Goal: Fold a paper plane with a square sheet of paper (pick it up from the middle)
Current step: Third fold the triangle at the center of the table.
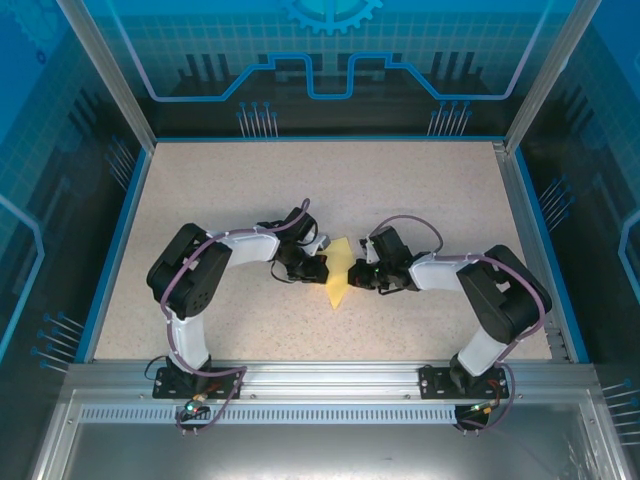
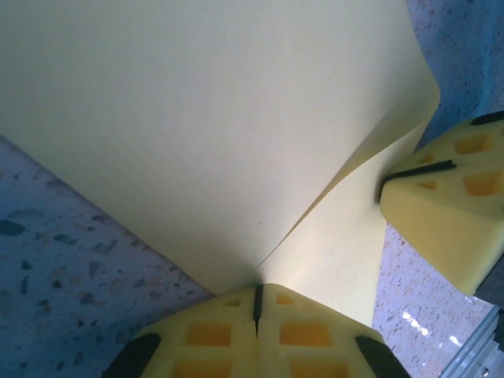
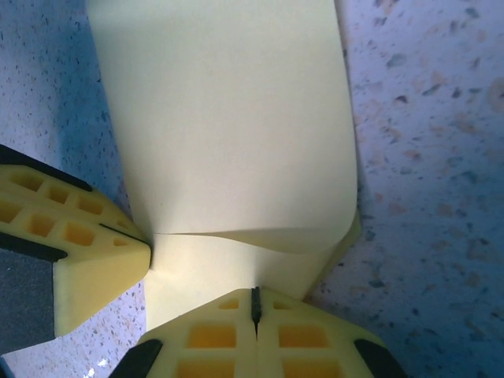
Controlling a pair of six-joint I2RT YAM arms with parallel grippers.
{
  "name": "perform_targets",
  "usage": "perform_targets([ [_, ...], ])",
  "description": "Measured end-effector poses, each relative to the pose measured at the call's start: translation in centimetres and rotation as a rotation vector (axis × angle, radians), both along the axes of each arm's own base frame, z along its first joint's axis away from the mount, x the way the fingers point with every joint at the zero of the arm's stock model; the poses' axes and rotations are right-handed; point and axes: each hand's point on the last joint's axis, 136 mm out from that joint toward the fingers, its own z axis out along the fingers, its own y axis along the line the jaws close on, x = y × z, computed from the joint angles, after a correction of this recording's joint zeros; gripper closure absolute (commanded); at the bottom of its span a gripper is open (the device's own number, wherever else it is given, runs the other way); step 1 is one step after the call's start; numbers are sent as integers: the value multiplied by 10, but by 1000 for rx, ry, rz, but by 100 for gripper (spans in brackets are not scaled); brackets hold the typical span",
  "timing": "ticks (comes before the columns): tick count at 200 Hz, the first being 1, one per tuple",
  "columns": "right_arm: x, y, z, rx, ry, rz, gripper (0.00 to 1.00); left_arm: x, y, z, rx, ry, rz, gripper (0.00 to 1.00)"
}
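Right now we see both claws meeting over the middle of the table [image 1: 220, 190], with the square sheet of paper [image 1: 340, 274] caught between them. Our left claw [image 2: 256, 305] has its yellow pads [image 2: 213, 335] pressed together, and the sheet's near edge is pinched in the seam between them. From there the paper spreads forward and upward from the tips, one layer curling over another along a soft fold that starts right at the pinch. Just ahead and to the right of this claw, the right claw's tips bite the opposite edge of the same sheet. From the right wrist, the right claw [image 3: 254, 299] is likewise closed, gripping the lower layer at its near edge, while the upper flap bows over just ahead of the tips. The left claw comes in from the left of those tips, touching the paper where the fold begins. From above, the sheet is a narrow yellow shape in the gap between the claws, its pointed end toward the arm bases. We cannot tell whether it rests on the table.
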Motion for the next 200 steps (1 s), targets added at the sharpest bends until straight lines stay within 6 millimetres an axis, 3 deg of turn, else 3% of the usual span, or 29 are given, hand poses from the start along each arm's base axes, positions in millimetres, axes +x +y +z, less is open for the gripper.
perform_targets([
  [29,-1,2,4,5,-8,5,100,0,0,0,1,1,-1,95],
  [83,4,23,12,15,-29,45,100,0,0,0,2,2,-3,95],
  [110,3,19,0,-18,-3,47,100,0,0,0,3,0,-6,95],
  [200,17,0,-1,-22,-20,29,100,1,0,0,2,-8,-16,95],
])
